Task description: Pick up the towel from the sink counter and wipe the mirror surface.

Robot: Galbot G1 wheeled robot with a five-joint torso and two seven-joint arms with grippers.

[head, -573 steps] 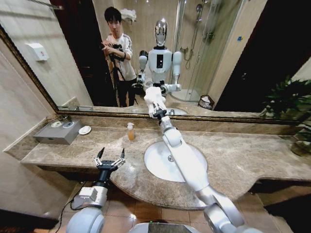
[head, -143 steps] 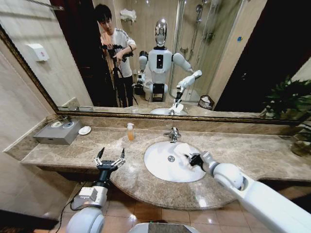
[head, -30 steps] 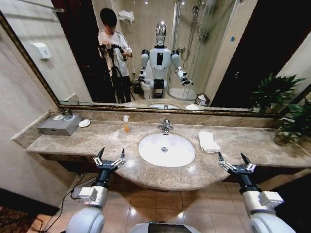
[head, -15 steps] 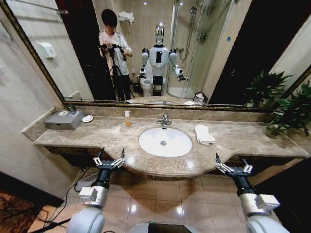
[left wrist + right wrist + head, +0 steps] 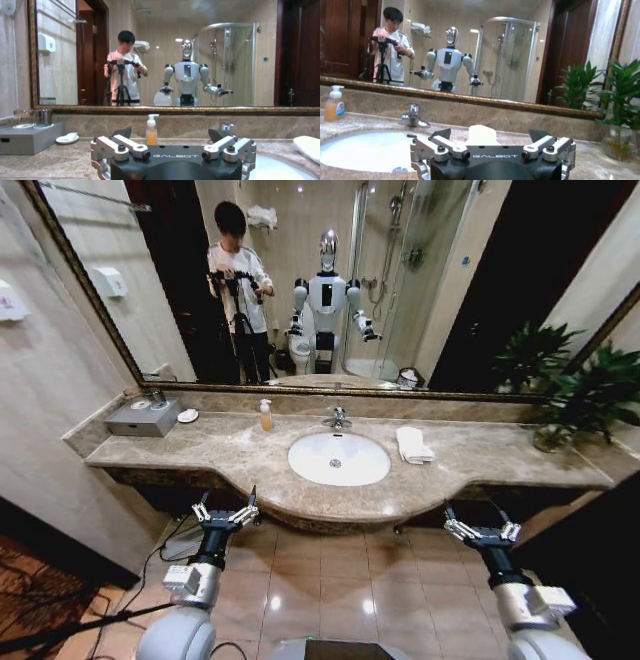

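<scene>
White folded cloth towel (image 5: 412,445) lies on the mottled beige marble sink counter (image 5: 500,463), both grippers spread wide and empty below its edge: wiping looks finished.

Left gripper (image 5: 225,509) and right gripper (image 5: 481,526), both spread wide, arms low and forward.
</scene>
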